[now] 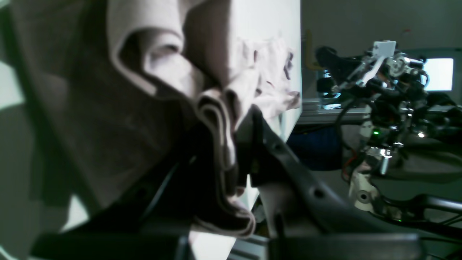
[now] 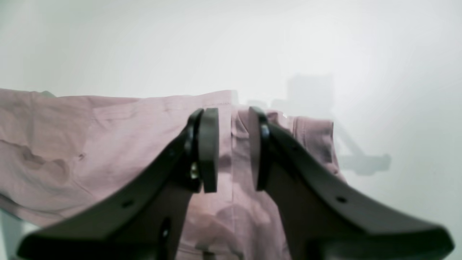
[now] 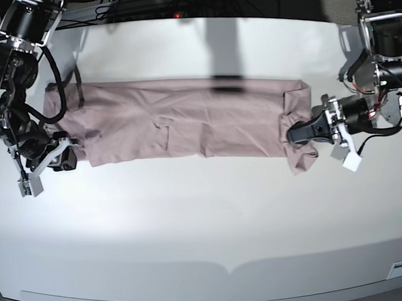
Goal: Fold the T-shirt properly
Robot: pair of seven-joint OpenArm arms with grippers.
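Pink T-shirt (image 3: 186,121) lying in a long band across the white desk (image 3: 204,218), left hand (image 3: 296,133) pinching its bunched end, right hand (image 2: 232,150) hovering spread just beside the other end

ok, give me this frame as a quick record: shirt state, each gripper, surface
shirt: pink T-shirt lying as a long band across the table, already folded lengthwise, wrinkled
left gripper: shut on the shirt's end on the base view's right, fabric bunched between its fingers
right gripper: open, jaws parted over the shirt's other end; no cloth seen clamped between them
table: white, shirt is the only cloth on it
fold status: crosswise fold not yet made
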